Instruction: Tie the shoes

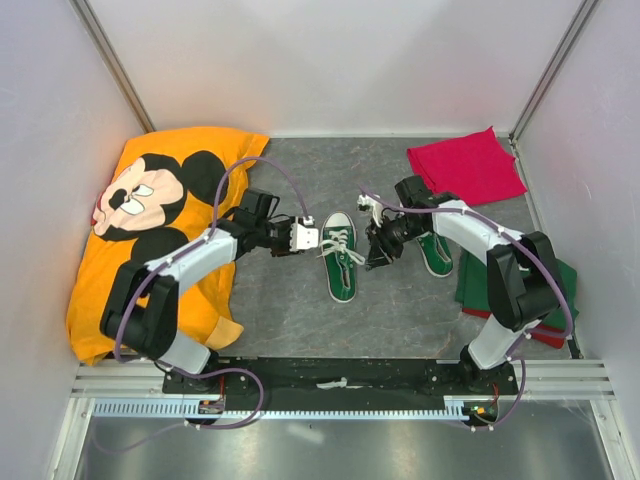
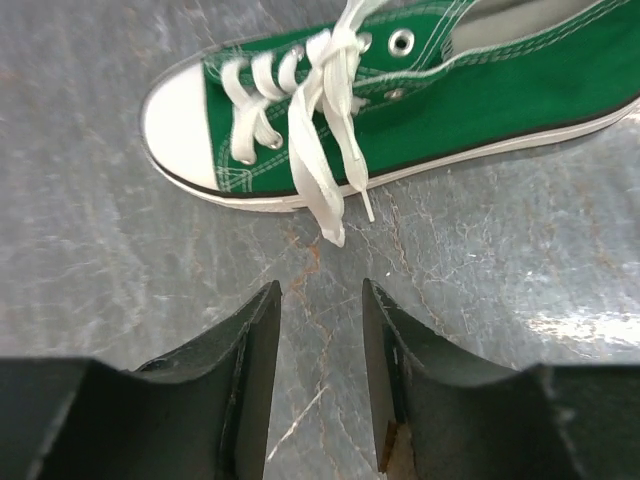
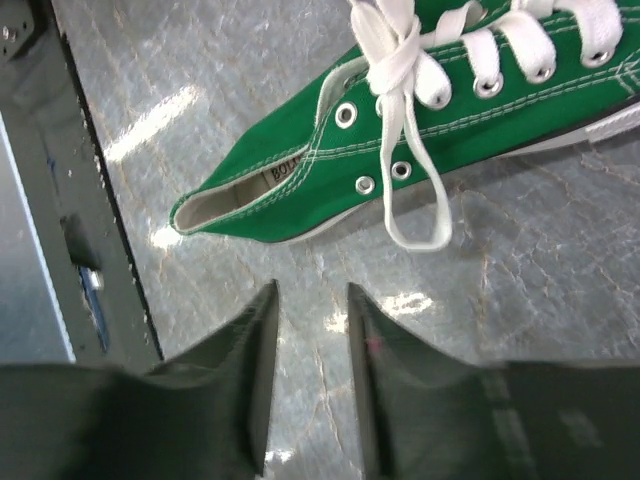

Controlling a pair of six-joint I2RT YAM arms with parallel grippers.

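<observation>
One green shoe (image 1: 340, 272) with white laces (image 1: 340, 243) lies in the middle of the table, toe pointing away. The other shoe (image 1: 437, 256) lies to its right, partly hidden under my right arm. My left gripper (image 1: 308, 237) sits just left of the middle shoe, open and empty. The left wrist view shows that shoe (image 2: 480, 90) with lace ends (image 2: 325, 170) hanging off its side, ahead of the left gripper (image 2: 320, 295). My right gripper (image 1: 378, 248) is just right of the shoe, open and empty. In the right wrist view a knot and a lace loop (image 3: 415, 200) lie ahead of the right gripper (image 3: 312, 295).
An orange Mickey Mouse shirt (image 1: 160, 220) covers the left side. A red cloth (image 1: 465, 165) lies at the back right. A folded green cloth (image 1: 555, 290) lies at the right edge. The metal rail (image 1: 340, 385) runs along the front.
</observation>
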